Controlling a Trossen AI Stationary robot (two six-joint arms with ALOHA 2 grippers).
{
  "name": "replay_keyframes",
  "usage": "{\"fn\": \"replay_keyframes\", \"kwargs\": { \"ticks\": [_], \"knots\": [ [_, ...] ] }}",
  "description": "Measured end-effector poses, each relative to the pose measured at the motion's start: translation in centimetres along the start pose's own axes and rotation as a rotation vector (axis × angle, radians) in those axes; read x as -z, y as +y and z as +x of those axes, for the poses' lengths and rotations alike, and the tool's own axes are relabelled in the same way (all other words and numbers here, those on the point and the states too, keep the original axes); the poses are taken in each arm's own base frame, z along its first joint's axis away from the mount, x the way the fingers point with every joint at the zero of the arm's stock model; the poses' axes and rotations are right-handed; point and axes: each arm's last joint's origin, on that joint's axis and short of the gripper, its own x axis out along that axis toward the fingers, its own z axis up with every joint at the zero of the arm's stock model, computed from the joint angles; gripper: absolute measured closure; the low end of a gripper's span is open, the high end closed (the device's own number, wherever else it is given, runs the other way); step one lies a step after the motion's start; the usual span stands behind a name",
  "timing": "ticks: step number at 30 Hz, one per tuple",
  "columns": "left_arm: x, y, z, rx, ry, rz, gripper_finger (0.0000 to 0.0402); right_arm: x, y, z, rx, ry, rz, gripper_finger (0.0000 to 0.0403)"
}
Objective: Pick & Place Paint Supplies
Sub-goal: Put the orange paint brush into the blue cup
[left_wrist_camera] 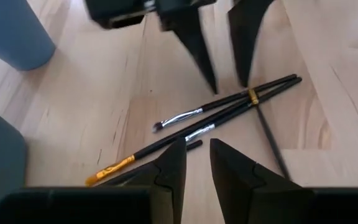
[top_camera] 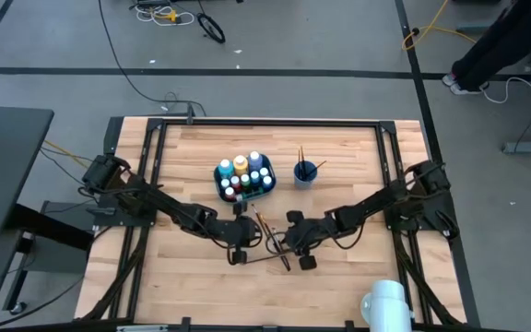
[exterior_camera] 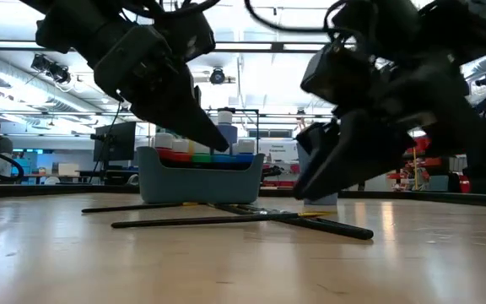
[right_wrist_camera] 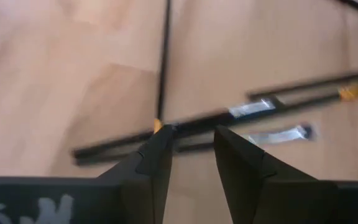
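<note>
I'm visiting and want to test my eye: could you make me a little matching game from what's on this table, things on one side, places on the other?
Things:
1. paint bottles
2. loose paintbrushes
3. blue cup
4. teal bin

Places or states:
A. lying on the wood between the two grippers
B. standing beside the bin with brushes upright in it
C. packed upright inside the bin
D. mid-table, beyond both grippers

Pairs: 1-C, 2-A, 3-B, 4-D

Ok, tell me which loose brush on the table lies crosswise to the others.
The thin gold-tipped dark brush: it crosses the other brushes near their handle ends, while those lie roughly parallel.
</note>
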Motion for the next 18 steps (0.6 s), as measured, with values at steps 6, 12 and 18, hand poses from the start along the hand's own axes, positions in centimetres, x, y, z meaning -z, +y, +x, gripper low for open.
{"fn": "replay_keyframes", "kwargs": {
  "ticks": [6,12,18],
  "knots": [
    [0.0,-0.1,0.0,0.014,-0.001,0.0,0.032,0.2,2.6,0.1,-0.062,-0.013,-0.062,0.0282],
    [0.0,-0.1,0.0,0.014,-0.001,0.0,0.032,1.4,4.2,1.0,0.003,0.014,-0.106,0.0282],
    [0.0,-0.1,0.0,0.021,0.0,0.022,0.032,2.1,4.2,1.6,0.024,0.038,-0.114,0.029]
  ]
}}
